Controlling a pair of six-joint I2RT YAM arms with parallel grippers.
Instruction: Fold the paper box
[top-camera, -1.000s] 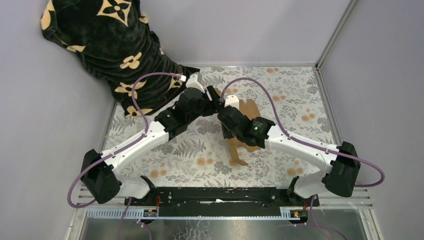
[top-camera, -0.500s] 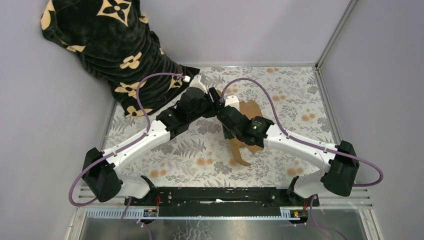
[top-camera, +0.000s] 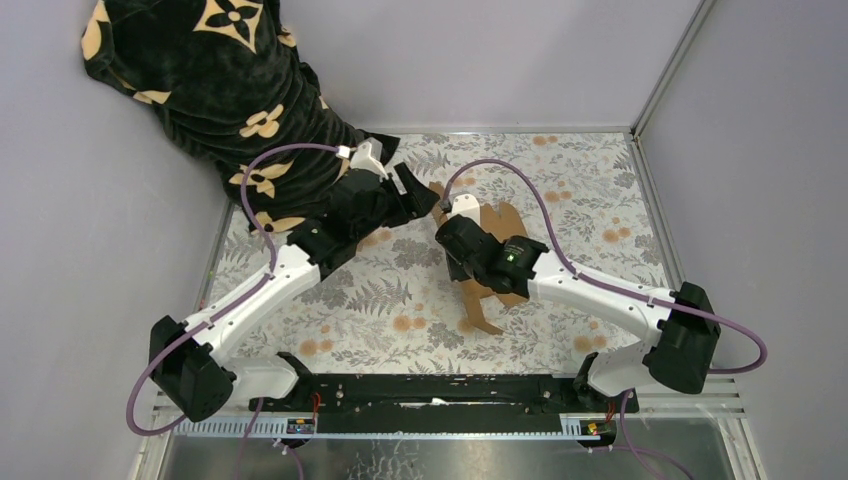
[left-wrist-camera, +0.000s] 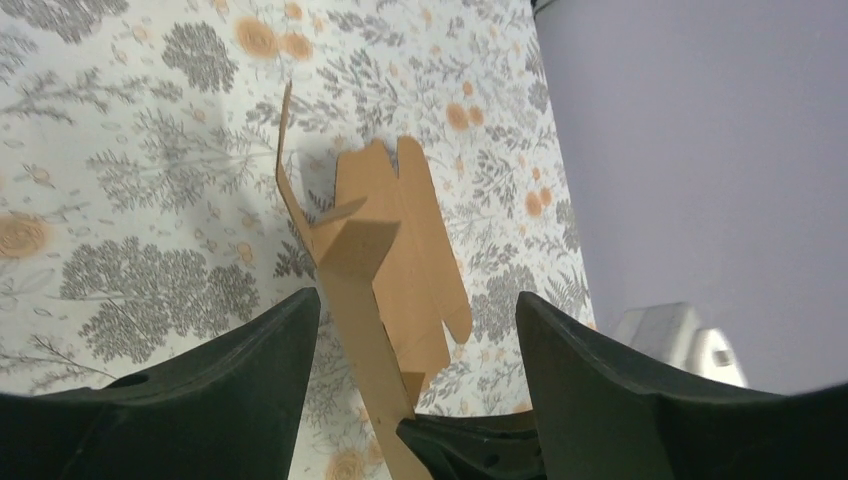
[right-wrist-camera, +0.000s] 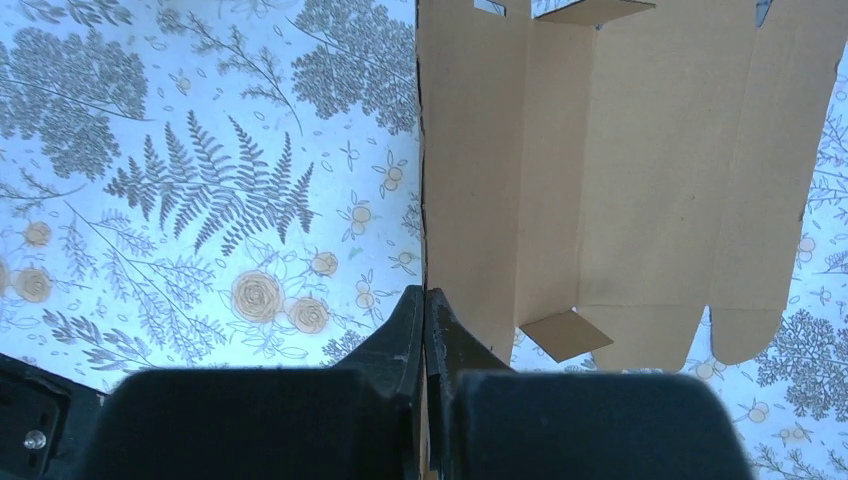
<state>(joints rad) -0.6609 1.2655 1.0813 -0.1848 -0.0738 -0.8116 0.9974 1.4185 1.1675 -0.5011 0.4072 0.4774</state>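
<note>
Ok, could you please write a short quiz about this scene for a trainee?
1. True or false: the left gripper is open.
2. What does the right gripper pinch? A) an upright flap of the paper box B) a cup C) nothing
3. Fill in: the black flowered cloth lies at the table's far ____ corner.
Key: 1 true; 2 A; 3 left.

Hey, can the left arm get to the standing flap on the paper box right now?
Probably yes. The left gripper is open and faces the paper box with only bare table between. The right gripper pinches the standing flap partway along, so the rest looks free.
</note>
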